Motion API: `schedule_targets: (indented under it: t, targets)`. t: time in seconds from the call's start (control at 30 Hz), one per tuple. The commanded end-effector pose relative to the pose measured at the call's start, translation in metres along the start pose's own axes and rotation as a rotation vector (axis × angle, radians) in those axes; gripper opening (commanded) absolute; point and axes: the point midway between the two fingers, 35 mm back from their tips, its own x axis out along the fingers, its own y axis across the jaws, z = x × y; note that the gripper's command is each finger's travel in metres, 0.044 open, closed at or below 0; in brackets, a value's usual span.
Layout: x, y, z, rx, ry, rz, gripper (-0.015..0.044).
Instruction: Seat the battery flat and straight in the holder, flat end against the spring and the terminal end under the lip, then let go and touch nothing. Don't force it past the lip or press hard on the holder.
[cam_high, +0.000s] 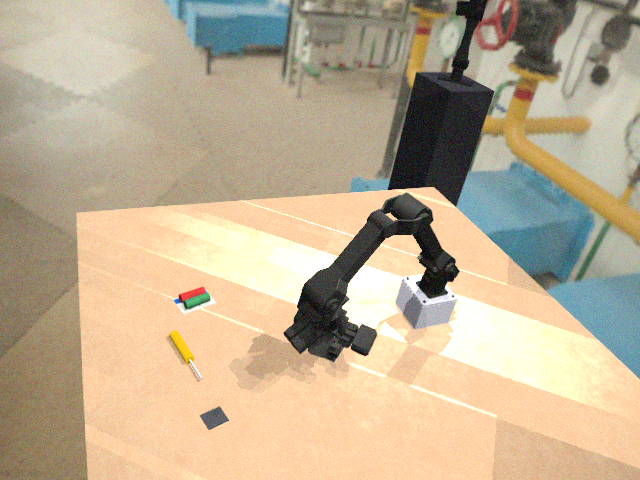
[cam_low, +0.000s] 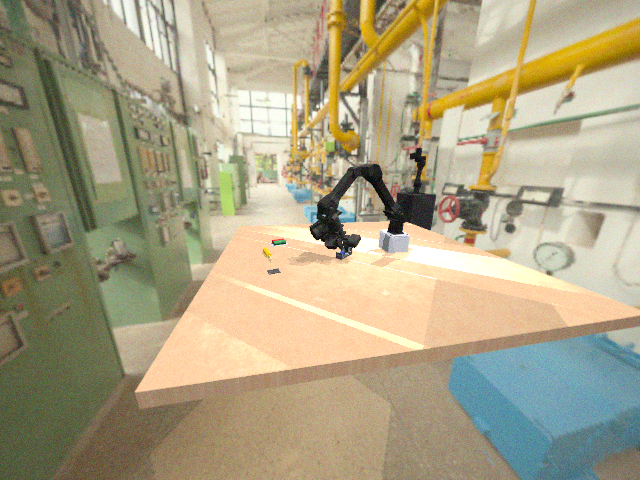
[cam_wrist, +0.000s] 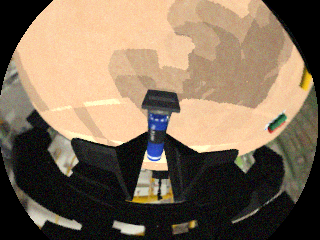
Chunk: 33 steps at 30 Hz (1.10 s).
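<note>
The blue battery (cam_wrist: 158, 121) (cam_low: 345, 252) is between the fingers of my gripper (cam_wrist: 156, 135) (cam_low: 346, 248), which is shut on it. The black holder (cam_wrist: 161, 100) (cam_low: 339, 255) is at the table below the gripper. Its raised end wall stands at the battery's far end in the wrist view. The battery runs roughly in line with the holder, with its far end close to that wall. The spring does not show. The lip and the holder's near end are hidden by the fingers, so whether the battery lies flat cannot be told.
A yellow screwdriver (cam_high: 180, 347) (cam_low: 266, 252), a red cylinder (cam_high: 192, 293) and a green cylinder (cam_high: 197, 300) (cam_wrist: 278, 122) on a pale card, and a dark square (cam_high: 214, 417) (cam_low: 273, 271) lie off to one side. The arm's pale base block (cam_high: 426, 311) (cam_low: 394, 242) is to the right of the gripper.
</note>
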Motion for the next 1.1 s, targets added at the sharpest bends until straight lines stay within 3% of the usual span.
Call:
schedule_targets:
  t: [0.0,1.07]
  targets:
    - [-0.0037,-0.0004,0.0066,0.004,-0.019,0.002,0.0073]
    - [-0.0026,-0.001,0.0078,0.004,-0.053,0.014,0.0073]
